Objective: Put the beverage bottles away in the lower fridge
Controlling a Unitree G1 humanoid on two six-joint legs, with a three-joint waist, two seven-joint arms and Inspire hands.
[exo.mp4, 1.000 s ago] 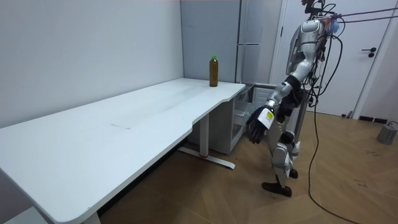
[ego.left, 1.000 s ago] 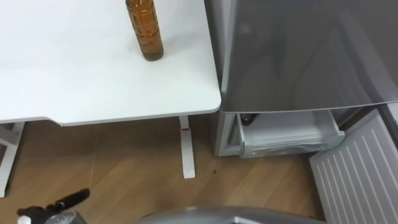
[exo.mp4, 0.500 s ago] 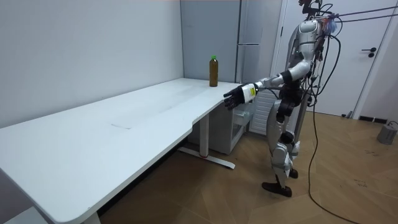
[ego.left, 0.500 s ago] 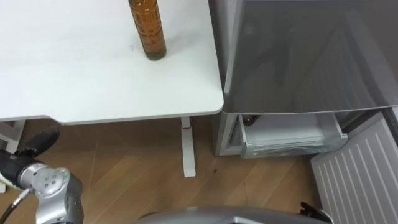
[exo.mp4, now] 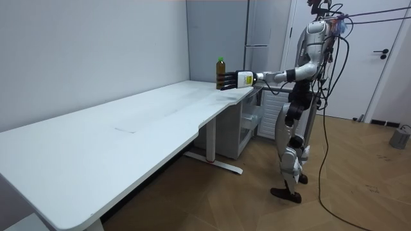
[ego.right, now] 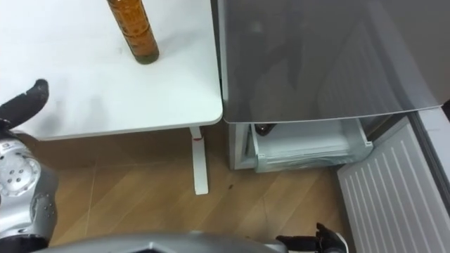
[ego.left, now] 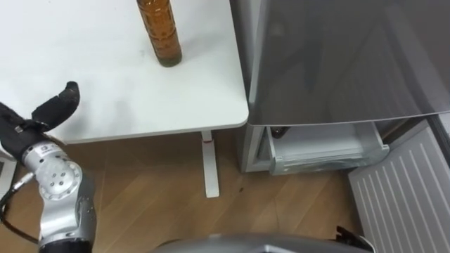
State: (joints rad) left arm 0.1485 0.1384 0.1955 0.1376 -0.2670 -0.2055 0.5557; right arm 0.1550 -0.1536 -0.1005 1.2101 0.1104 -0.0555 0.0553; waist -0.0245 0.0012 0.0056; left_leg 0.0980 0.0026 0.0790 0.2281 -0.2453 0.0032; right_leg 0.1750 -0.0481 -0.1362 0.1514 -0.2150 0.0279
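Room view has the robot standing beside the fridge (exo.mp4: 260, 25) at the table's (exo.mp4: 128, 135) end, left arm stretched out level over the corner; left hand (ego.left: 55, 107) hovers over the table's near edge, fingers straight, holding nothing; bottle (ego.left: 159, 31) stands upright near the fridge-side edge, apart from that hand; right hand (ego.right: 309, 243) shows low, its state cannot be told; lower drawer (ego.left: 323, 151) stands open.

White table (ego.left: 105, 77), wood floor (ego.left: 155, 197), seemingly grey wall (exo.mp4: 77, 58)

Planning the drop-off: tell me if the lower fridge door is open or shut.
Open: the lower door is swung out to the side, baring the white drawer inside.
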